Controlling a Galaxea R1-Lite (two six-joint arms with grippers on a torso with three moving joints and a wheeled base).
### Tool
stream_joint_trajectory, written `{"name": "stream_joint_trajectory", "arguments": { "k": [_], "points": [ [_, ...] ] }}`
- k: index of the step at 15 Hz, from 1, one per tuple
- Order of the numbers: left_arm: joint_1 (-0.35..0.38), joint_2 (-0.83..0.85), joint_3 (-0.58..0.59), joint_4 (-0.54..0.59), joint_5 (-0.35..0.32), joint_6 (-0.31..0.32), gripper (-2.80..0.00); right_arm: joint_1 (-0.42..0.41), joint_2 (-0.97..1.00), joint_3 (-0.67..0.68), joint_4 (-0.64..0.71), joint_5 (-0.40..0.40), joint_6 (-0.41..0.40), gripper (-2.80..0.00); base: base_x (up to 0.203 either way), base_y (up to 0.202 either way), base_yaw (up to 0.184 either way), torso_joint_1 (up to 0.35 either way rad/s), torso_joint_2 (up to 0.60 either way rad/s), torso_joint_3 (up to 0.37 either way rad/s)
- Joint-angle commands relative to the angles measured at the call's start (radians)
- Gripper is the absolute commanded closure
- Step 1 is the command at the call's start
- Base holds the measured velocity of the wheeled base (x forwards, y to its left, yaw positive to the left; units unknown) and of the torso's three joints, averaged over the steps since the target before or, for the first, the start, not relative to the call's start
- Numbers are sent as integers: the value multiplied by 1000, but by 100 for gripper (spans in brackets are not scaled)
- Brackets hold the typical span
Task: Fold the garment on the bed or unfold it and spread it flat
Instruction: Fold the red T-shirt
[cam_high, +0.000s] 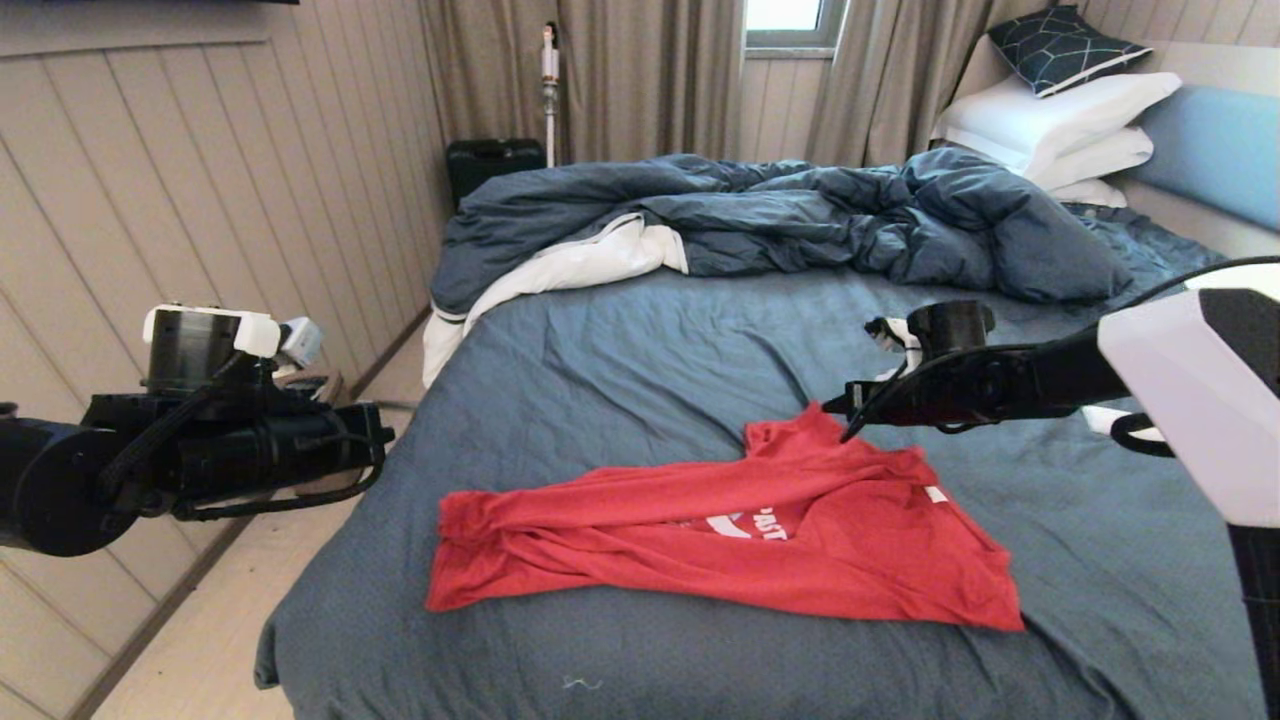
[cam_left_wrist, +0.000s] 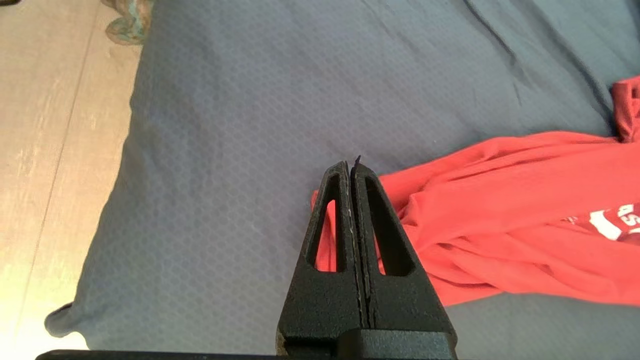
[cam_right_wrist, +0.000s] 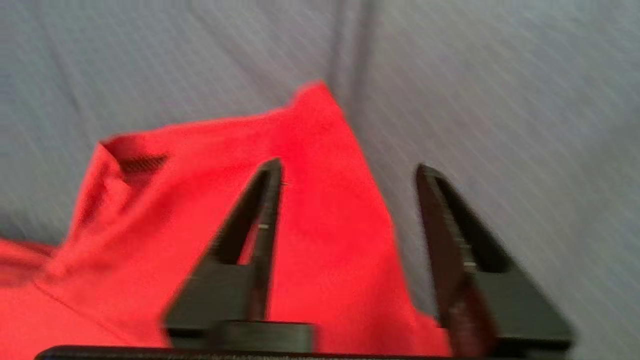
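Observation:
The garment (cam_high: 720, 530), a red T-shirt, lies bunched and partly doubled over on the bed (cam_high: 620, 360), with part of its white chest print (cam_high: 750, 522) and a small white tag (cam_high: 935, 494) showing. My right gripper (cam_right_wrist: 348, 170) hangs open just above the shirt's raised far corner (cam_high: 790, 430), one finger over the red cloth and the other over the sheet; nothing is between them. In the head view it sits at the shirt's far edge (cam_high: 835, 405). My left gripper (cam_left_wrist: 351, 167) is shut and empty, above the shirt's left end (cam_left_wrist: 450, 225), in from the bed's left side (cam_high: 380, 440).
A dark blue duvet (cam_high: 800, 215) with white lining is heaped across the far half of the bed. White pillows (cam_high: 1060, 120) and a light-blue headboard (cam_high: 1215, 140) stand at the far right. Wooden floor (cam_high: 200, 640) and a panelled wall run along the left.

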Motion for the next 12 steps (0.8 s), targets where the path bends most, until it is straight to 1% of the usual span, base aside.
{"name": "stream_joint_trajectory", "arguments": {
  "k": [1, 2, 3, 5, 10, 12],
  "points": [
    [0, 22, 13, -25, 0, 0, 0, 12, 40, -59, 18, -3, 1, -280, 0, 0, 0, 0, 0, 0],
    [-1, 26, 16, -40, 1, 2, 0, 17, 61, -92, 40, -5, 1, -280, 0, 0, 0, 0, 0, 0],
    [-1, 30, 18, -47, 0, 2, 0, 27, 80, -115, 55, -8, 2, 0, 0, 0, 0, 0, 0, 0],
    [-1, 46, 19, -48, -3, 2, 0, 31, 106, -146, 61, -31, 1, 0, 0, 0, 0, 0, 0, 0],
    [-2, 51, 19, -47, -8, -3, 0, 31, 132, -186, 74, -34, -1, 0, 0, 0, 0, 0, 0, 0],
    [-2, 59, 18, -48, -9, -3, 0, 31, 120, -179, 74, -35, 2, 0, 0, 0, 0, 0, 0, 0]
  ]
}}
